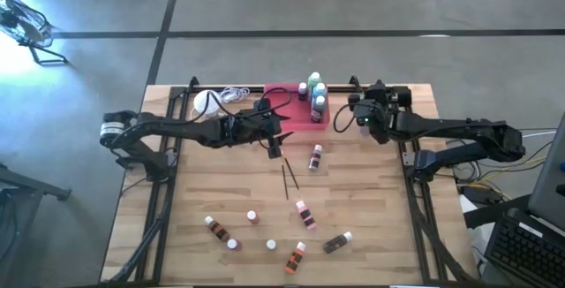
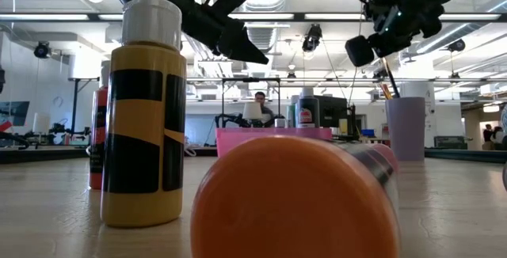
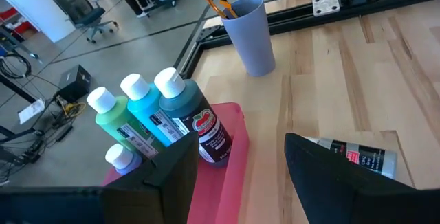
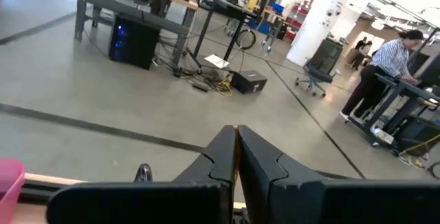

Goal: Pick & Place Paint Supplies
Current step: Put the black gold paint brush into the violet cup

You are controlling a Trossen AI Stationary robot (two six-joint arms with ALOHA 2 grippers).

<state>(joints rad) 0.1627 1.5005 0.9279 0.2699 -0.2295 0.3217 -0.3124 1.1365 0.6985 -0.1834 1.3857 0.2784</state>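
Paint bottles point(image 1: 315, 94) stand in the pink rectangular tray point(image 1: 284, 91); the empty, parted left gripper point(image 1: 275, 144) should next fetch another.

Wooden table point(image 1: 371, 191), pink tray point(image 1: 281, 91), scattered paint bottles point(image 1: 305, 215), brushes point(image 1: 289, 178), lamp point(image 1: 207, 103)

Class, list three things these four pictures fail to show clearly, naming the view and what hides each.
1. Low view: the pink rectangular tray is mostly hidden behind the lying orange bottle.
2. Left wrist view: the small white-topped bottle is partly covered by the left gripper.
3. High view: the thin dark paintbrushes are too small for detail.
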